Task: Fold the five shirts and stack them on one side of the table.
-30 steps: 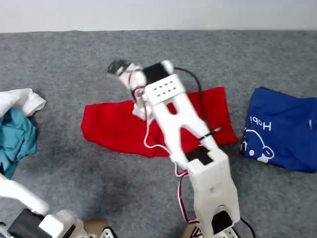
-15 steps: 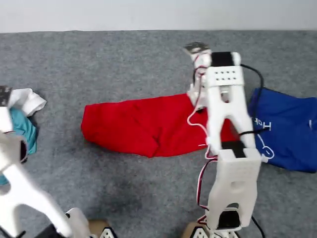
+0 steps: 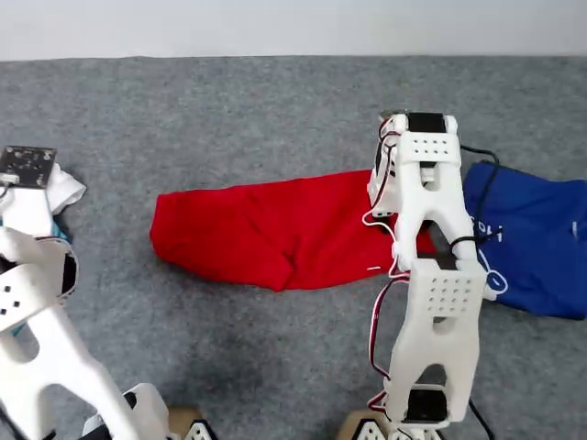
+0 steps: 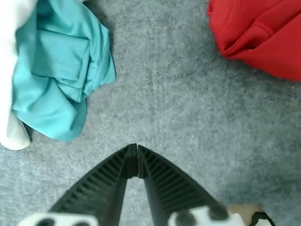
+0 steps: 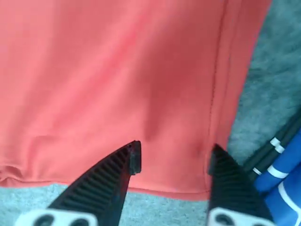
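A red shirt [image 3: 275, 229] lies folded lengthwise across the middle of the grey table. My right arm [image 3: 424, 183] stands over its right end. There my right gripper [image 5: 175, 157] is open, both fingers down over the red shirt [image 5: 117, 70] close to its hem. A folded blue shirt [image 3: 532, 238] with a white print lies at the right. At the left edge a crumpled teal shirt [image 4: 56, 70] rests against a white shirt [image 4: 9, 70]. My left gripper [image 4: 137, 149] is shut and empty above bare table beside the teal shirt, and the left arm [image 3: 32, 275] rises there.
Bare grey table [image 3: 229, 110] runs behind the shirts and in front of the red one. The blue shirt [image 5: 287, 188] and the folded edges of a black shirt under it lie close beside the right gripper. A pale wall [image 3: 293, 27] borders the far edge.
The right arm has swung from the red shirt's middle to its right end. The left arm has come up at the left, over the teal and white shirts.
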Available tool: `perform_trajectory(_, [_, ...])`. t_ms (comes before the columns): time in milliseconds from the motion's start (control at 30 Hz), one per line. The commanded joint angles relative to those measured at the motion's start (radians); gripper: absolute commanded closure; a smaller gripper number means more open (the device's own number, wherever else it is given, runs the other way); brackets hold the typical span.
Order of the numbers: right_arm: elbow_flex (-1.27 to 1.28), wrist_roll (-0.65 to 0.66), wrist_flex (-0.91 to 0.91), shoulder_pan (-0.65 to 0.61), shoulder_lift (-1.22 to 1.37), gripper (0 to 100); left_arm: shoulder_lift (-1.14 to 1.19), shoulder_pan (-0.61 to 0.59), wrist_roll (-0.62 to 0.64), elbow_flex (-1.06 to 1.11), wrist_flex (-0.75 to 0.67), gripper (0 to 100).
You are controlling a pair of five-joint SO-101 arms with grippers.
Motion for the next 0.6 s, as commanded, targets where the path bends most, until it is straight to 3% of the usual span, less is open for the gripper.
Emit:
perform_trajectory(0, [-0.114, -0.011, -0.012, 0.010, -0.004, 69.9, -0.026, 0.003, 0.008, 0.002, 0.021, 99])
perform_trajectory(567, [-0.341, -0.005, -0.024, -0.027, 0.249, 70.0, -0.026, 0.003, 0.008, 0.002, 0.021, 99])
